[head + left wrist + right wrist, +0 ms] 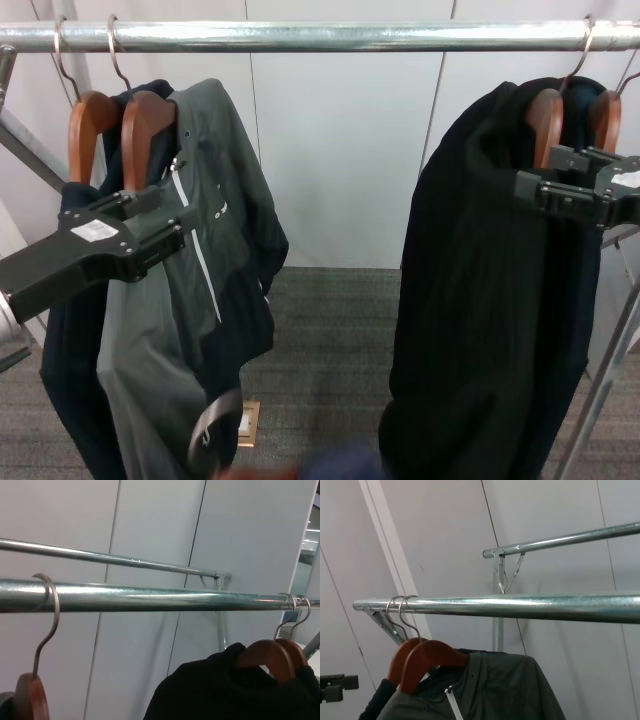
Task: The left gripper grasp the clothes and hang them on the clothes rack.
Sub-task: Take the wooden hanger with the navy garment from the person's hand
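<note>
1. Clothes rack [330,36]: a shiny silver tube runs across the top of the head view, with a slanted strut at its left end.
2. At the rack's left end hang two wooden hangers side by side. The outer one [88,125] carries the navy-blue top [70,330] (mostly hidden behind its neighbour), and its silver hook is over the tube. The inner one carries a grey-and-black zip jacket [190,260].
3. The left gripper [165,225] sits just below the two hanger shoulders, in front of the navy top and touching the jacket's edge. Its jaws point toward the garments and are partly open; whether they pinch any fabric cannot be told.
4. At the rack's right end, a long black coat [480,290] hangs on one of two more wooden hangers.
5. The right gripper [545,190] is near the coat's shoulder, just below those hangers; its jaws are open.
6. Grey carpet floor [340,330] lies beneath the rack.
</note>
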### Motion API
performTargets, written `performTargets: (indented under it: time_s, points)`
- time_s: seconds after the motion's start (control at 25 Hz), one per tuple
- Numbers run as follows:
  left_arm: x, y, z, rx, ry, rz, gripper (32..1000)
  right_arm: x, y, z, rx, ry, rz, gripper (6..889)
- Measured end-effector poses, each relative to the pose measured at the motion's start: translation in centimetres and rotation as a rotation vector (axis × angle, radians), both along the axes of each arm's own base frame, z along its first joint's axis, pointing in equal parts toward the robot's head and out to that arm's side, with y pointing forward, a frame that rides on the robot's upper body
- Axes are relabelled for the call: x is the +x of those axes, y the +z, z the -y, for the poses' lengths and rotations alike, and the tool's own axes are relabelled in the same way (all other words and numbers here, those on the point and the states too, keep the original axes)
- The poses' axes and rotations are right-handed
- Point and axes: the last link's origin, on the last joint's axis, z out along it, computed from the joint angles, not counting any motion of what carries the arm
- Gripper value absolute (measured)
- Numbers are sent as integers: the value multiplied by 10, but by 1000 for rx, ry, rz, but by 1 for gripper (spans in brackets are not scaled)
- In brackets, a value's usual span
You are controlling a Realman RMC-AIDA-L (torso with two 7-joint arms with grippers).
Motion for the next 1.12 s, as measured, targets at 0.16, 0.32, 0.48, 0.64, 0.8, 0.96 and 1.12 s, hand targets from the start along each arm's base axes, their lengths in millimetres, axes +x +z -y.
performTargets:
  time_s: [0.16,0.32,0.48,0.64,0.8,0.96,1.12]
  points:
    - [-1,0,1,0,4,0,609,1,0,1,0,-2,0,818]
    - [-3,1,2,-4,4,-7,610,1,0,1,0,-3,0,818]
    - [-6,10,9,-17,-23,-5,610,1,0,1,0,-4,0,818]
    - [-14,24,21,-29,-44,-2,611,1,0,1,0,-4,0,818]
    - [-29,29,36,-91,-15,-39,612,2,0,1,4,-9,3,817]
    - [-31,19,41,-144,-11,-79,613,3,0,0,7,-12,5,817]
    - [-20,3,39,-206,-54,-94,611,2,0,0,7,-12,5,817]
